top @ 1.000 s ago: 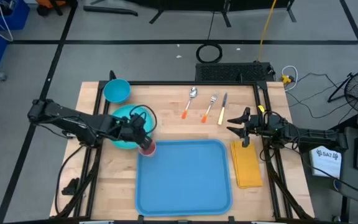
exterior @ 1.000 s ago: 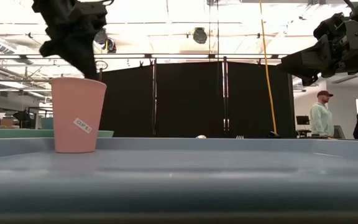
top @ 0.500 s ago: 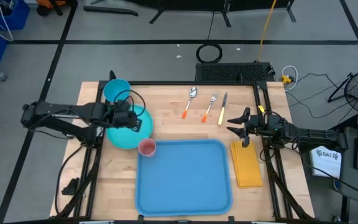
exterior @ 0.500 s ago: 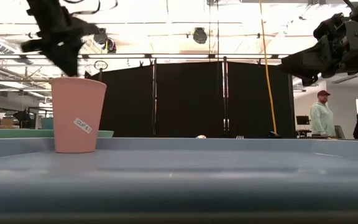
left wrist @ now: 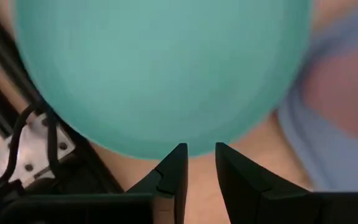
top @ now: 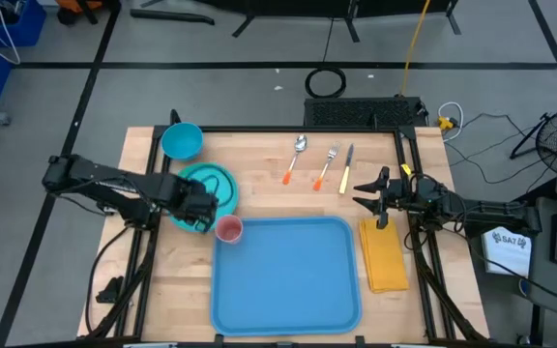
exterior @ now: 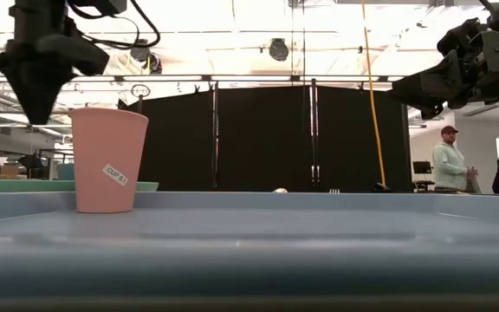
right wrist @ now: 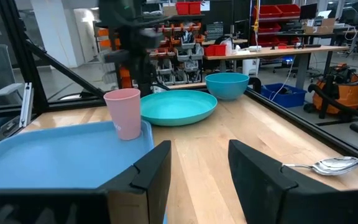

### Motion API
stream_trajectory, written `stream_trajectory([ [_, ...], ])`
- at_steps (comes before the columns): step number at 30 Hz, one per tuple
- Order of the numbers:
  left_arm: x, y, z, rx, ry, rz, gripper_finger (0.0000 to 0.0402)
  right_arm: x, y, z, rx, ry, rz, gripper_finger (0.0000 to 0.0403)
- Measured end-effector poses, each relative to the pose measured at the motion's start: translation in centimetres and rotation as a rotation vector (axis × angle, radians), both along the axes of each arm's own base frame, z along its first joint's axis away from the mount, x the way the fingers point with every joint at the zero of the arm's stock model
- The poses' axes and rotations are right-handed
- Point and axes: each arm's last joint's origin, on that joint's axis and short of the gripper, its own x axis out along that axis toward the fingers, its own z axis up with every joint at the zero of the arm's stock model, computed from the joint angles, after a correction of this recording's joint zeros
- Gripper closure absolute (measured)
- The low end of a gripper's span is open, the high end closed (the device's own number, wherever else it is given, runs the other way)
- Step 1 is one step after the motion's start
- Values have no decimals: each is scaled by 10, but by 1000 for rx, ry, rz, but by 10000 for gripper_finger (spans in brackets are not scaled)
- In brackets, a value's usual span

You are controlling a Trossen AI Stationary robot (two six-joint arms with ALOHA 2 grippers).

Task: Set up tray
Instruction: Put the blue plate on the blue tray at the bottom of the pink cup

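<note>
The light-blue tray [top: 288,285] lies flat on the wooden table, near the front edge. A pink cup [top: 228,229] stands upright in the tray's far left corner [exterior: 108,160]. A round teal plate [top: 219,182] lies on the table to the left of that corner. My left gripper [top: 201,213] points straight down above the plate's near rim [left wrist: 166,146]. Its fingers stand a narrow gap apart with nothing between them, and in the low view it hangs clear above the plate [exterior: 40,117]. My right gripper [top: 367,193] waits open and level at the table's right [right wrist: 197,174].
A blue bowl [top: 182,141] sits at the far left corner. A spoon [top: 296,157], a fork [top: 329,164] and a knife [top: 346,169] lie at the far middle. A yellow-orange napkin [top: 385,256] lies right of the tray. People stand in the room beyond the table [exterior: 447,160].
My left gripper has left the spot above the pink cup. It swung toward the table's left over the plate, came back to the plate's near rim, and tipped until it points straight down. The cup has stayed upright on the tray.
</note>
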Motion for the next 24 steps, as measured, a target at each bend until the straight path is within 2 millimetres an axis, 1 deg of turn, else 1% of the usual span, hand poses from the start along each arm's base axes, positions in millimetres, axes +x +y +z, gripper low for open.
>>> stream_trajectory([
  [3,3,-13,-6,3,41,-59,314,0,0,0,0,0,0,250],
  [6,5,-20,-14,24,78,-30,314,0,0,0,0,0,0,250],
  [9,3,-23,-25,33,129,121,313,0,0,0,0,-2,1,250],
  [13,-10,-22,-44,38,221,484,313,0,0,1,-1,-9,0,250],
  [15,-17,-24,-56,25,262,600,313,0,0,1,-1,-9,0,250],
  [19,-26,-24,-72,80,251,736,313,0,0,1,6,-10,1,250],
  [24,-23,-22,-67,178,147,791,314,0,0,1,24,-12,1,250],
])
